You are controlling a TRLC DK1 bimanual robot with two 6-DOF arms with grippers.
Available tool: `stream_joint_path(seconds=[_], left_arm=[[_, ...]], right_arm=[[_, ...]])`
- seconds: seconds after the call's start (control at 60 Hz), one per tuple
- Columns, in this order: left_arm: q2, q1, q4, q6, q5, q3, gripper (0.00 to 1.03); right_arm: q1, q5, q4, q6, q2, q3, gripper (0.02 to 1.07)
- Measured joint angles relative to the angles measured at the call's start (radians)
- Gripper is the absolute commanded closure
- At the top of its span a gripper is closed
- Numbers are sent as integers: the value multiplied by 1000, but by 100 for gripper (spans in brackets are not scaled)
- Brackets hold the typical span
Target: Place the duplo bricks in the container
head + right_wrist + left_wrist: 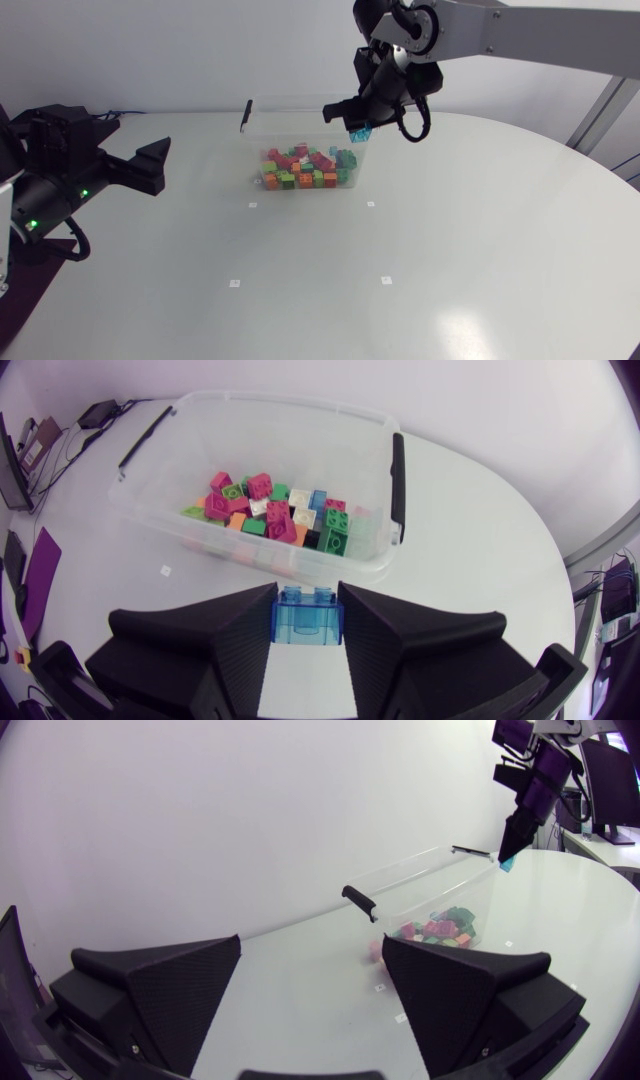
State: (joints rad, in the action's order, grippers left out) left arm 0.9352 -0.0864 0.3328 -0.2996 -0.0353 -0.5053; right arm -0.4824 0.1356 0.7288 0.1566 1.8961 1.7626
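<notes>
While the left arm sits at the left edge of the bench point(300, 280), the left claw point(163, 167) is spread wide with nothing between the fingers (aimed toward the tub, well apart from it). Middle, toward the back: clear plastic tub point(300, 102), upright on the bench, black handle on each short end. Pile of bricks point(305, 168) on its floor: green, pink, red, orange, white. Right arm comes in from the upper right. Right claw point(357, 128) hangs above the tub's right end, clamped on a see-through blue brick point(308, 622), one finger on each side. Held brick is well clear of the pile.
</notes>
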Motion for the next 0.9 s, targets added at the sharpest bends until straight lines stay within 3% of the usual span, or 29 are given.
stream_joint_path(seconds=[0.267,0.617,0.65,0.75,0.8,0.9], left_arm=[[-93,6,3,1,0,64,4],[-207,10,3,9,-1,172,4],[-221,14,3,9,-1,178,4],[-258,32,3,9,-1,187,4],[-278,41,2,9,0,187,4],[-314,47,0,10,-1,200,4]], right_arm=[[-9,11,-84,-16,24,111,68],[-14,24,-182,-57,213,241,67],[-14,26,-185,-60,230,256,60],[-14,28,-179,-67,283,311,15],[-15,35,-179,-69,305,335,7],[-22,61,-179,-79,322,354,7]])
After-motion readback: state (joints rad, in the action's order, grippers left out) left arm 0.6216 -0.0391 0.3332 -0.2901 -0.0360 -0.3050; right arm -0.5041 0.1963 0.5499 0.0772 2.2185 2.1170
